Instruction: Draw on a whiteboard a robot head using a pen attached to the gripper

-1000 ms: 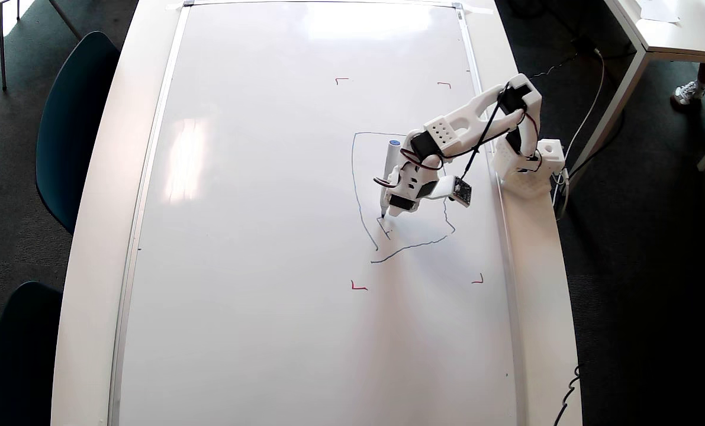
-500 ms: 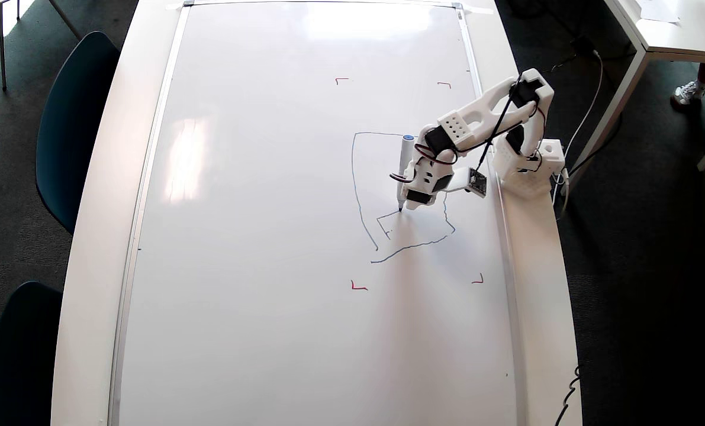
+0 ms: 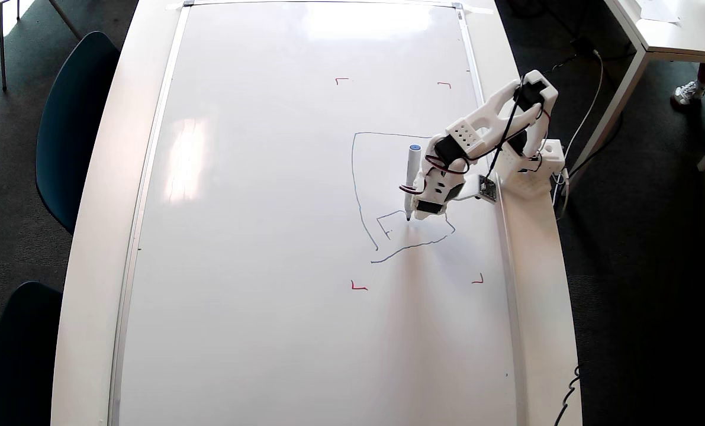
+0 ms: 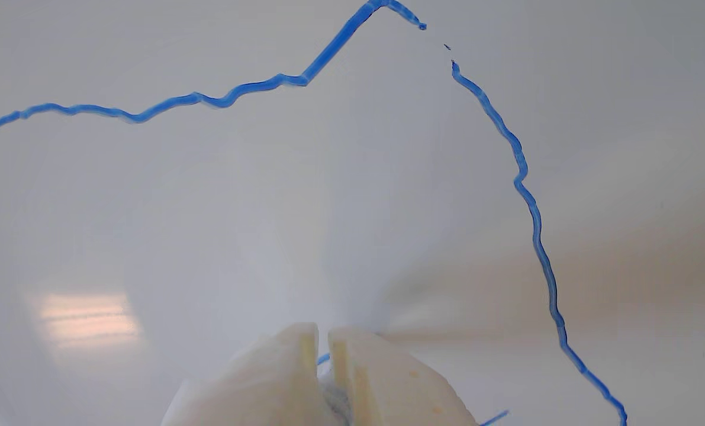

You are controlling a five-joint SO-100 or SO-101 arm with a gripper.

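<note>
Overhead view: the pen point(image 3: 412, 177) has slid right since a second ago, its tip tracing the top edge of a small rectangle inside the robot head point(image 3: 361, 195) outline on the whiteboard point(image 3: 269, 236); judging by that, one inner feature is half drawn; the pen's long axis runs up-down, blue cap upward, tip down on the board; wrist view: the claw point(image 4: 324, 349) appears nearly closed, with blue between its fingers.

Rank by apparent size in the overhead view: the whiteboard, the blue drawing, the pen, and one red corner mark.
1. whiteboard
2. blue drawing
3. pen
4. red corner mark
No close calls: each looks clearly smaller than the one before.
</note>
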